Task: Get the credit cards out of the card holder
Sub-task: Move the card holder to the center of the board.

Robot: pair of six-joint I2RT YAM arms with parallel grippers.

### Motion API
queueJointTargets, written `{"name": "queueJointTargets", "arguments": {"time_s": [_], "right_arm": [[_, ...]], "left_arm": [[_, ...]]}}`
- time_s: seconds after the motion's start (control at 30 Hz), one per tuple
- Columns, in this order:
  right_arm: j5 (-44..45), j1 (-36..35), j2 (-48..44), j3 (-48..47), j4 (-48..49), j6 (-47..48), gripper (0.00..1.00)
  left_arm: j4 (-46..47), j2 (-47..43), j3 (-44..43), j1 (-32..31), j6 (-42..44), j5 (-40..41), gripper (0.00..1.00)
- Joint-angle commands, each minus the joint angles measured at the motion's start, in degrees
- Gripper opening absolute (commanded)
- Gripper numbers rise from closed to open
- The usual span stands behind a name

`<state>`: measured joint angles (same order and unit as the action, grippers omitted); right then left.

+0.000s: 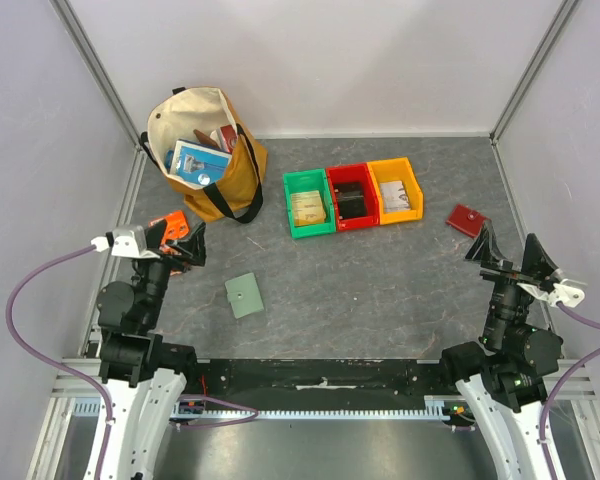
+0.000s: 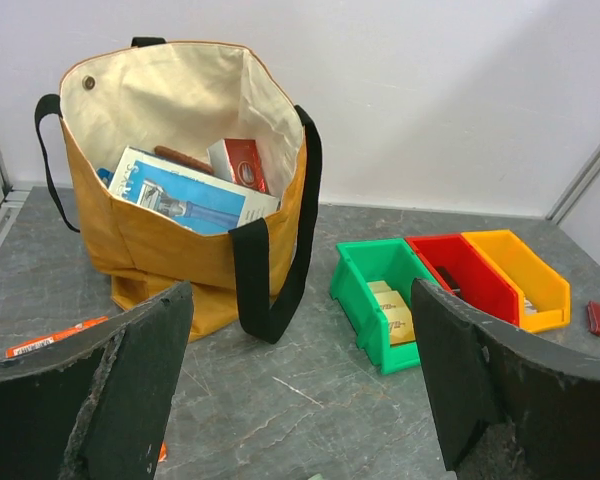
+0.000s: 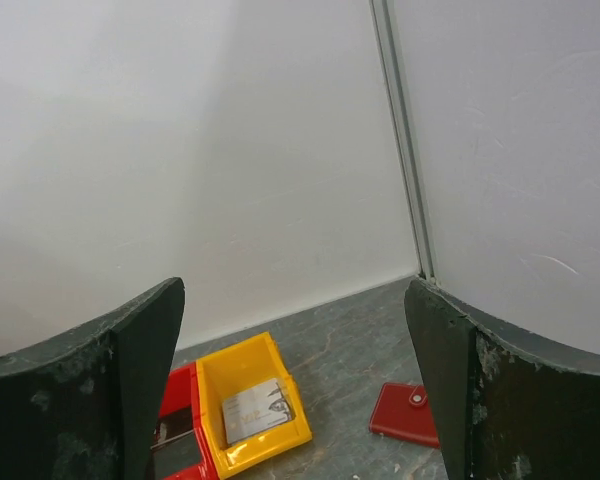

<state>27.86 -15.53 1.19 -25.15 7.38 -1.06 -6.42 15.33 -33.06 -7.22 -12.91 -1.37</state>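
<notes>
Where it lies flat, the card holder (image 1: 244, 296) (closed) runs near-to-far, leaning left.

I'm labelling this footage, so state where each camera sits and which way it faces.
Top view: above and behind the arms, looking down at the table; both arms, left hand and right hand show.
Left wrist: on the left arm, facing the tote bag and green bin; its open fingers show.
Right wrist: on the right arm, facing the far right corner; its open fingers show.
Both wrist views share the yellow bin and red wallet.
</notes>
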Motion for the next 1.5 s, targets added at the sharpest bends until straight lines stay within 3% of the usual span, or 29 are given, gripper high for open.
{"name": "queueJointTargets", "arguments": {"time_s": [0.0, 0.33, 0.6, 0.83, 1.1, 1.47], "right_arm": [[0.1, -0.1, -0.6, -1.3, -0.7, -1.4, 0.98], [-5.5, -0.4, -0.8, -1.2, -1.1, -3.2, 0.98], [-9.3, -1.6, -0.6, -0.5, -0.6, -2.2, 0.98], [-13.8, -2.8, 0.6, -1.4, -1.6, -2.4, 0.98], [-13.1, -3.8, 0.7, -1.0, -1.4, -2.0, 0.98], [-12.2, -4.7, 0.0, -0.9, -1.4, -1.8, 0.98]], "left_arm": [[2.5, 1.5, 0.6, -0.1, -1.9, 1.1, 0.95], [-1.8, 10.1, -1.9, 0.0, -6.9, 3.6, 0.96], [-9.4, 23.4, -5.3, 0.0, -15.7, -3.1, 0.96], [-10.3, 37.4, -5.4, -1.9, -20.2, -7.7, 0.96], [-11.2, 48.5, -5.7, -11.7, -23.4, 3.6, 0.96], [-14.1, 49.4, 0.7, -14.1, -25.9, 7.5, 0.96]]}}
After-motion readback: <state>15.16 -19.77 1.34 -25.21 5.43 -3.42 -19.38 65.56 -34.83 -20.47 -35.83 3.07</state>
